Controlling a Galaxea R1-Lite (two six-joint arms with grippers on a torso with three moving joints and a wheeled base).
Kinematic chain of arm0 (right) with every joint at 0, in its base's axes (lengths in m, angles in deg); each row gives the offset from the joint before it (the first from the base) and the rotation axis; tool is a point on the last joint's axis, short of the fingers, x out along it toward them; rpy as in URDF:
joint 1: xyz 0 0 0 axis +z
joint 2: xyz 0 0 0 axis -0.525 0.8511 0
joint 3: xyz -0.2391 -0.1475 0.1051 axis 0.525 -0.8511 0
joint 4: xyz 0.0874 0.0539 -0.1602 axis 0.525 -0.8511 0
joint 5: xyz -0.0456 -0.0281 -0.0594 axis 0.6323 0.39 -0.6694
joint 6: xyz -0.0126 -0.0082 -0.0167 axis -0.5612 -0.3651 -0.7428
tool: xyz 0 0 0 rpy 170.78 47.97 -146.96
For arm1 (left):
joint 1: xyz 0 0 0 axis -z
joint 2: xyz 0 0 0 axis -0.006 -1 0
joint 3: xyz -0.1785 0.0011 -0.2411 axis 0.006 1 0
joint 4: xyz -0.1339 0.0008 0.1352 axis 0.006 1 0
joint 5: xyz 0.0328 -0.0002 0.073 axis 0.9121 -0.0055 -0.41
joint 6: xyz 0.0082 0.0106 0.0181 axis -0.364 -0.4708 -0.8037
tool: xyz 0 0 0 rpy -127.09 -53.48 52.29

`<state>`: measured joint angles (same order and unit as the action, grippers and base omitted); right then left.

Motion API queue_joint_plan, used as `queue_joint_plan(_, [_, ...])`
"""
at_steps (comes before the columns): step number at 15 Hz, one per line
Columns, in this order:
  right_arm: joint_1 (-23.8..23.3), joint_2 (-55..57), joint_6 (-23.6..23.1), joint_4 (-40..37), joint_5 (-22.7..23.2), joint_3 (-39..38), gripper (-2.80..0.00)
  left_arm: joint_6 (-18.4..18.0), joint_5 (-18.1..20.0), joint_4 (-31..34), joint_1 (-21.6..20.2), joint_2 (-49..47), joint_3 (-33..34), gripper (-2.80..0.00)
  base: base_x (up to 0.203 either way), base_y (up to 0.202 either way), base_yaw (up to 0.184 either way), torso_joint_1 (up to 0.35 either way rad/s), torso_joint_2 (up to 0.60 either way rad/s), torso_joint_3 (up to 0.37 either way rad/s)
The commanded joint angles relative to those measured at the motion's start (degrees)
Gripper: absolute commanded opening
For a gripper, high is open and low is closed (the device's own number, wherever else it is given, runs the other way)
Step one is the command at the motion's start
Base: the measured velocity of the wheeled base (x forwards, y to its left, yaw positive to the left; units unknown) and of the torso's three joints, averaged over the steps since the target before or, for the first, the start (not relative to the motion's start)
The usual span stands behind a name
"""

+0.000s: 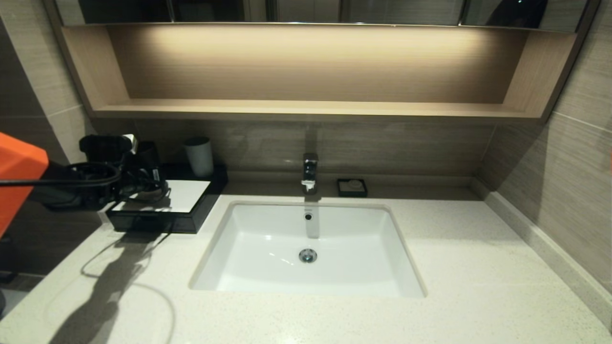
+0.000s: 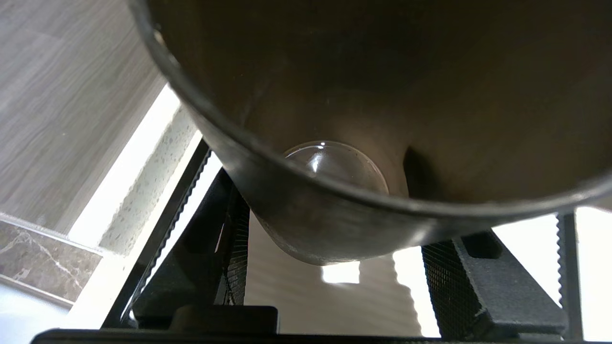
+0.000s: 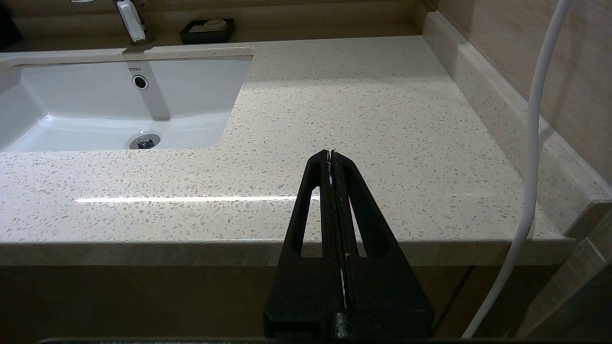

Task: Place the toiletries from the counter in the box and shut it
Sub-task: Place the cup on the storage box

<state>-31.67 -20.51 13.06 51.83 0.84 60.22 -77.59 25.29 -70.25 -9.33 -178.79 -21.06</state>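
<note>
Box: a low, flat black rectangle with a white top panel, sitting at the back left of the counter, just left of the basin; its near left corner is lying under the left arm, and its front face is showing dark and glossy
Counter: pale cream speckled stone, running wide to either side of the sunken white basin
Toiletries: no wrapped packets are showing in any view
Dark cup: a dark grey tapered cup, filling most of the left wrist view, its open mouth facing the camera and a shiny round bottom showing deep inside
Left gripper: reaching in from the left over the box's near left corner; its fingers are standing on either side of the dark cup's narrow end, clamped on it
Left arm: stretching roughly level above the counter's left edge, with a black cable looping beside it and its shadow falling on the stone
Second cup: a grey tapered cup standing upright at the back of the box, near the wall
Right gripper: hanging off the front edge of the counter, right of the basin, fingers pressed together with nothing between them
Tap: chrome, standing behind the basin
Soap dish: small black square, sitting just right of the tap
</note>
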Motion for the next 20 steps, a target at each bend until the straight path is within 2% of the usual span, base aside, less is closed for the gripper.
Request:
queue_joint_plan(1, [0.0,0.1,0.0,0.0,0.0,0.0,-2.80,0.0,0.0,-0.1,0.0,-1.7,-1.6,-2.80,0.000,0.000,0.000,0.000,0.00,0.000])
queue_joint_plan(20, [0.0,0.1,0.0,0.0,0.0,0.0,-2.80,0.2,-0.1,1.3,0.8,-7.8,-12.3,-2.80,0.000,0.000,0.000,0.000,0.00,0.000])
